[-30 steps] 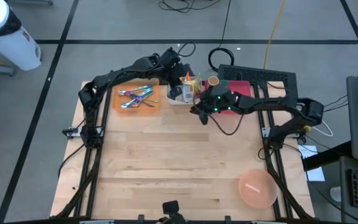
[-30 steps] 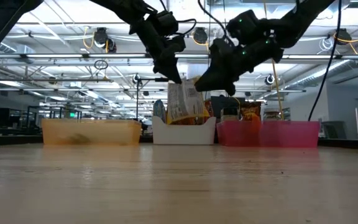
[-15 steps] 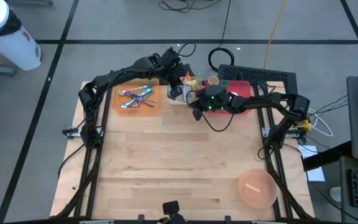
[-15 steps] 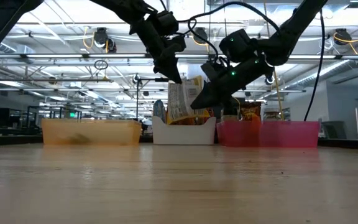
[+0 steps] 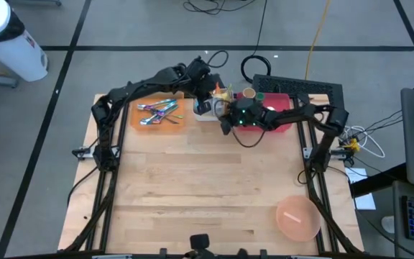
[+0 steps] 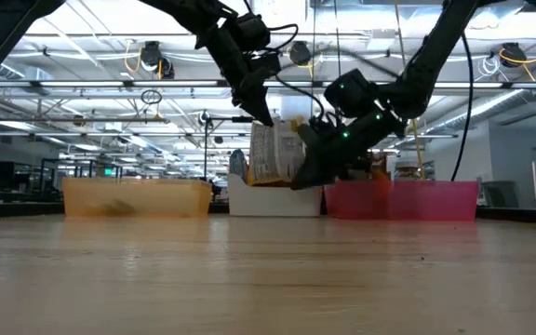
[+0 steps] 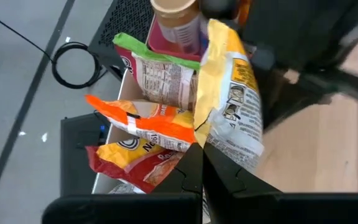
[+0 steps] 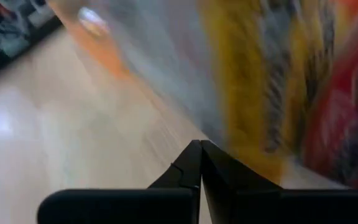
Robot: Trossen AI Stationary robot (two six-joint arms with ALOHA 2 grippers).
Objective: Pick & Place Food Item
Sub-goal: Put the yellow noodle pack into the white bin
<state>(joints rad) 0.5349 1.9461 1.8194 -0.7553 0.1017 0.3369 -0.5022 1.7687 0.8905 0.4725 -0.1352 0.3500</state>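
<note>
Two dark arms over a wooden table [image 5: 192, 187], both reaching to the far edge. Three bins in a row there: an orange bin [image 5: 160, 114] toward the left, a white bin [image 6: 275, 197] in the middle, a pink bin [image 6: 417, 199] toward the right. One round orange bowl [image 5: 297, 219] well apart, at the near right corner.

Several colourful utensils [image 5: 157, 110] in the orange bin, too tangled to count. A brown-lidded jar [image 7: 174, 15] upright in the pink bin.

Snack bags crowded upright in the white bin, four countable in the left wrist view: a yellow-and-white bag [image 7: 232, 93], a green-topped bag [image 7: 160, 71], an orange bag [image 7: 151, 121], a red-and-yellow bag [image 7: 132, 158].

Left gripper [image 5: 210, 92] above the white bin, fingers [image 7: 188, 171] pressed together, tips meeting right at the lower edge of the yellow-and-white bag, nothing seen between them; pinch on the bag not certain from any view.

Right gripper [image 6: 307, 172] low at the near front of the white bin, just beside the bags, green lights glowing on its wrist. Fingers [image 8: 194, 162] closed tip to tip, nothing visible between them; blurred bags filling the space just beyond, tabletop beneath.

All snack bags in or directly over the white bin; none on the open table, none in the bowl.
</note>
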